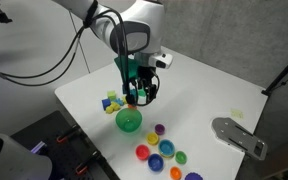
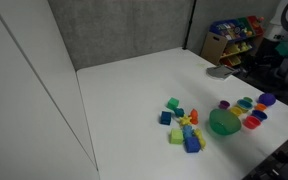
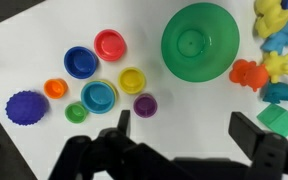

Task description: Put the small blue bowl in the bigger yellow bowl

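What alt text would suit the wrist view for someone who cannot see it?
Looking straight down past the dark, open end effector at a white table: a big green bowl at top, a cluster of small bowls to its left, among them a dark blue bowl and a yellow bowl, and colourful toys at the right edge.

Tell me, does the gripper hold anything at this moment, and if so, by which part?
Nothing is held. In the wrist view the gripper is open, its jaws wide apart with no object between them.
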Robot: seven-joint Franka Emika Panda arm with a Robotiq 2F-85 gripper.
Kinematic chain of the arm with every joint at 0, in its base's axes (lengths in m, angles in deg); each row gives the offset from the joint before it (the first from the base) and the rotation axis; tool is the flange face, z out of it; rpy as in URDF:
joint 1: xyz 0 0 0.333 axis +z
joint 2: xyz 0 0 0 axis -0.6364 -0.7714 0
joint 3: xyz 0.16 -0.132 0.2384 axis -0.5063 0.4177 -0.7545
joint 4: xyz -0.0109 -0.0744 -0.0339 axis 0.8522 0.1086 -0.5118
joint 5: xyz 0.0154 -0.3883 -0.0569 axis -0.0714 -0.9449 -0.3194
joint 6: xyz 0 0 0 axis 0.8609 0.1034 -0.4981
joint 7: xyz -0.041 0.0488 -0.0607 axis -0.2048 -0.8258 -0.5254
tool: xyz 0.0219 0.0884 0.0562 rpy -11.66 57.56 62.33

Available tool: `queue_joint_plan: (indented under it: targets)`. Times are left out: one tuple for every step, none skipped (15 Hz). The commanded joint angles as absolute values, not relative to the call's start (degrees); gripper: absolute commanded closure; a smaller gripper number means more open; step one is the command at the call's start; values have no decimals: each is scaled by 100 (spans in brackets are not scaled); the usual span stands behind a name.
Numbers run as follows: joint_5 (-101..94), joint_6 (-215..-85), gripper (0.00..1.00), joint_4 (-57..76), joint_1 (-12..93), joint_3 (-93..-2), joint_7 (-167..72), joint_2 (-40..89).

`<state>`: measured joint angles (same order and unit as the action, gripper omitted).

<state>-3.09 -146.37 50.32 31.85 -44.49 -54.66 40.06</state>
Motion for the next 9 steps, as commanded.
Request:
queue_joint_plan:
  targets:
    - [-592, -14001, 0, 5277, 3284, -4507, -5115, 4883]
    - [-603, -13836, 0, 5306, 3307, -4537, -5042, 5099]
    - [-546, -13654, 0, 5345, 3335, -4564, -4892, 5329]
    - [-494, -13495, 0, 5381, 3365, -4590, -4741, 5546]
    - [-458, -13329, 0, 5406, 3401, -4615, -4614, 5760]
    - [-422, -13162, 0, 5424, 3439, -4631, -4492, 5960]
    - [-338, -12997, 0, 5438, 3481, -4631, -4344, 6174]
    - [-250, -12836, 0, 5434, 3523, -4625, -4222, 6354]
    - [-158, -12658, 0, 5413, 3568, -4617, -4108, 6525]
